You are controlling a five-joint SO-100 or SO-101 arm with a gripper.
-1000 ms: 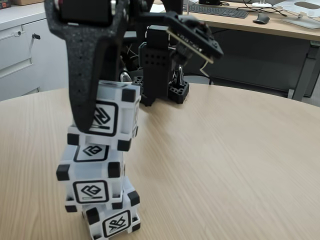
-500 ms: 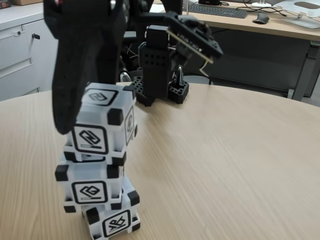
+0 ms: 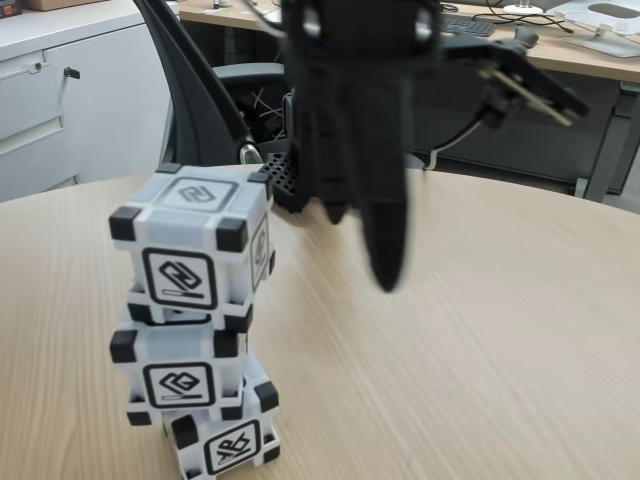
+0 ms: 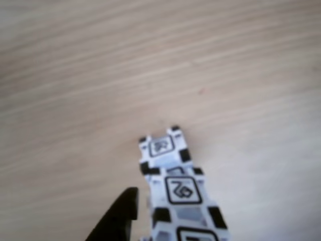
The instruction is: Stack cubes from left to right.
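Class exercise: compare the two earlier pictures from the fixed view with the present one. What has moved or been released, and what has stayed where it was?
The gripper has let go of the top cube and swung away to the right in the fixed view, now hanging clear of the stack. The top cube settled squarely onto the middle cube. The middle cube and the bottom cube stayed put on the table.

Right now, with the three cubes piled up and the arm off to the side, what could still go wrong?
The bottom cube sits twisted and shifted under the middle cube, so the pile could topple if the table gets bumped. The gripper hangs close beside the top cube; a swing toward it might knock it off.
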